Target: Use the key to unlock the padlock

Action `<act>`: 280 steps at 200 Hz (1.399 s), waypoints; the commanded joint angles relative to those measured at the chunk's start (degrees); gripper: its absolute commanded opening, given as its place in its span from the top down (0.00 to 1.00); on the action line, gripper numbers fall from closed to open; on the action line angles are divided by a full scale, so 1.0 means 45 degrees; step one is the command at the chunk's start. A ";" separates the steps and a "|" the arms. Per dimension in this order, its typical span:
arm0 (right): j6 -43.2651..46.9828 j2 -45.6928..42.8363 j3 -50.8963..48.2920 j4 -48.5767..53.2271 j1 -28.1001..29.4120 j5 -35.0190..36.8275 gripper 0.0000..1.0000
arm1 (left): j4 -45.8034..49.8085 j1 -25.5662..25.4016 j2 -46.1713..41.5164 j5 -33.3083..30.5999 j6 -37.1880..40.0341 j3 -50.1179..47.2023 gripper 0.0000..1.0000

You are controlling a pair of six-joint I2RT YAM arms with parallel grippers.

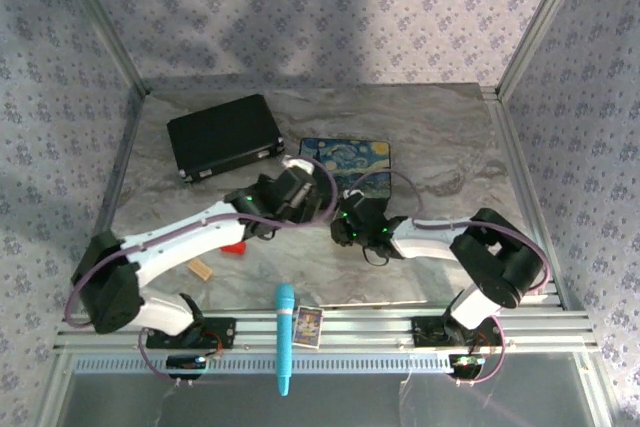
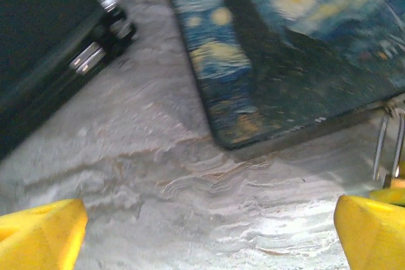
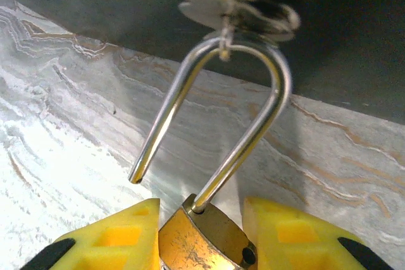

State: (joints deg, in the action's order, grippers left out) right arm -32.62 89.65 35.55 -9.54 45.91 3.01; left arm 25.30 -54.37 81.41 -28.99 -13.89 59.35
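Right end effector (image 3: pixel 202 219): clamped on the brass body of the padlock (image 3: pixel 202 245), yellow fingers (image 3: pixel 120 238) on either side.
Padlock: shackle (image 3: pixel 278 86) sprung, one leg free of the body, small metal ring (image 3: pixel 281 17) threaded at its top; just beside the painted box (image 1: pixel 345 157) on the marbled counter (image 3: pixel 63 124).
Left end effector (image 2: pixel 209 232): jaws spread wide, poised near the box's corner.
Background: black case (image 1: pixel 225 135) at far left.

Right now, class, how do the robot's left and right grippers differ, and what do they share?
The left gripper is wide open; the right gripper is closed in. The left gripper holds nothing, with bare table between its fingers; the right gripper clasps the padlock by its brass body. Both have yellow fingers and are near the painted box.
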 commanded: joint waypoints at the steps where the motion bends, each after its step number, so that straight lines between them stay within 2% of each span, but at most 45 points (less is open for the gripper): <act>1: 0.0263 -0.0565 -0.0969 -0.1227 -0.0668 -0.1407 0.81 | -0.1507 -0.0594 0.0878 -0.0595 0.4958 0.0355 0.03; 11: 0.0247 -0.0686 -0.1208 -0.1512 -0.0799 -0.1488 0.81 | -0.2231 -0.0486 0.1315 -0.0347 0.5927 0.0449 0.04; 23: 0.0382 -0.0755 -0.1277 -0.1665 -0.0820 -0.1533 0.81 | -0.2152 -0.0271 0.1766 0.0094 0.6638 0.1012 0.08; 39: 0.0364 -0.0741 -0.1439 -0.1992 -0.0901 -0.1611 0.82 | -0.1725 0.0030 0.2215 0.1533 0.7497 0.1665 0.15; 72: 0.0160 -0.0780 -0.2161 -0.3219 -0.1286 -0.2111 0.83 | -0.1229 0.0655 0.3451 0.3348 0.8427 0.2892 0.20; 90: 0.0067 -0.0791 -0.2309 -0.3329 -0.1451 -0.2117 0.83 | -0.0430 0.0820 0.4241 0.4212 0.8581 0.3603 0.28; 103: -0.0128 -0.0820 -0.2376 -0.3363 -0.1485 -0.1918 0.83 | 0.0116 0.0830 0.4713 0.4277 0.8633 0.3969 0.32; 159: -0.0653 -0.0325 -0.2314 -0.3926 -0.1579 -0.1648 0.86 | 0.0215 0.0714 0.5373 0.3831 0.8653 0.3783 0.33; 196: -0.1043 -0.0181 -0.2276 -0.4170 -0.1609 -0.1599 0.87 | 0.0256 0.0791 0.6033 0.3492 0.8831 0.3815 0.40; 221: -0.1450 -0.0112 -0.2275 -0.3945 -0.1659 -0.0945 0.93 | 0.0184 0.0773 0.6031 0.3879 0.8648 0.3626 0.45; 254: -0.2243 0.0249 -0.2668 -0.4895 -0.1995 -0.1569 0.98 | 0.0363 0.0720 0.6272 0.3762 0.8347 0.3583 0.48; 280: -0.3643 0.0429 -0.3541 -0.6613 -0.2346 -0.2133 1.00 | 0.0533 0.0577 0.6416 0.3499 0.8171 0.3510 0.50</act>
State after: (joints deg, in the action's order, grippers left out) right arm -42.72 89.71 23.42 -35.20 37.12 -6.96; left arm 21.65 -51.03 106.32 -15.00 24.43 76.49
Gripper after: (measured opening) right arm 0.122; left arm 0.518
